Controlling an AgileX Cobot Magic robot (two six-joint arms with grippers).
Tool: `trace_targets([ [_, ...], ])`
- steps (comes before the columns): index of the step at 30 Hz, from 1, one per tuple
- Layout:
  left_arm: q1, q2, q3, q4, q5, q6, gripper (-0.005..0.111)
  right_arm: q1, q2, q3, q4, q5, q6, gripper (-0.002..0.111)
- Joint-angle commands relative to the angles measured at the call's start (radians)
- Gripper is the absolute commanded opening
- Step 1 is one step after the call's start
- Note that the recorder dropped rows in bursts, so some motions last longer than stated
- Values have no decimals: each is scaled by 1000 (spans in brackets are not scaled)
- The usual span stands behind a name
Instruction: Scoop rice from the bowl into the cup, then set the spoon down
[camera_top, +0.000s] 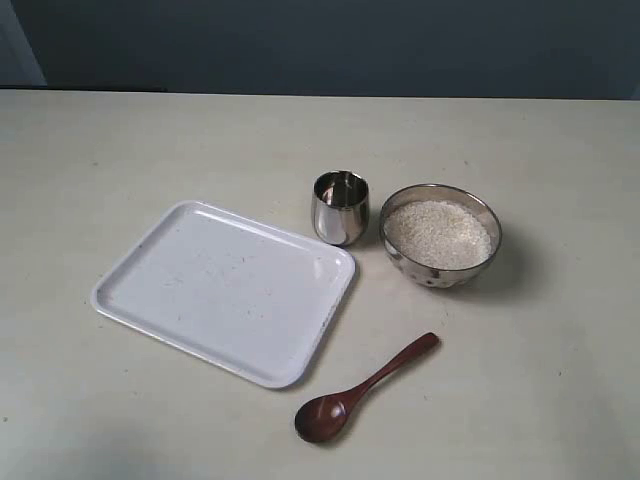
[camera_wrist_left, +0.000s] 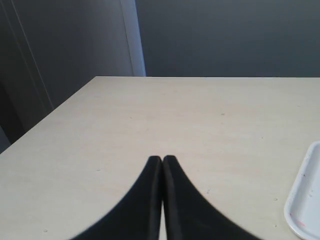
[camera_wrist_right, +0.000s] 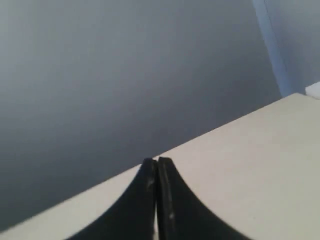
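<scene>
1. Left pincer (camera_wrist_left: 162, 159) and right pincer (camera_wrist_right: 156, 161) both closed, empty
2. Spoon (camera_top: 362, 392) lies on the worktop (camera_top: 540, 380) at 7 o'clock from the bowl (camera_top: 440, 277)
3. Likely light, stiff, smooth; grip the slim handle midway

Soft, even light, a little dim. Faint shadow right of the bowl (camera_top: 440, 277); bright glints on the cup (camera_top: 341, 207) left of it. Wrist views blurred close in.
</scene>
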Motion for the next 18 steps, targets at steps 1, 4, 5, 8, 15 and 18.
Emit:
trace_targets([
  [1, 2, -4, -2, 3, -15, -6, 1, -3, -5, 1, 178, -12, 2, 0],
  [4, 2, -4, -2, 3, -15, -6, 1, -3, -5, 1, 176, 15, 2, 0],
  [5, 2, -4, -2, 3, -15, -6, 1, -3, -5, 1, 192, 19, 4, 0],
  [8, 2, -4, -2, 3, -15, -6, 1, -3, -5, -40, 189, 44, -7, 0],
  [15, 2, -4, -2, 3, -15, -6, 1, -3, 126, -471, 141, 307, -378, 0],
  [18, 2, -4, -2, 3, -15, -6, 1, -3, 311, -665, 12, 427, -394, 0],
])
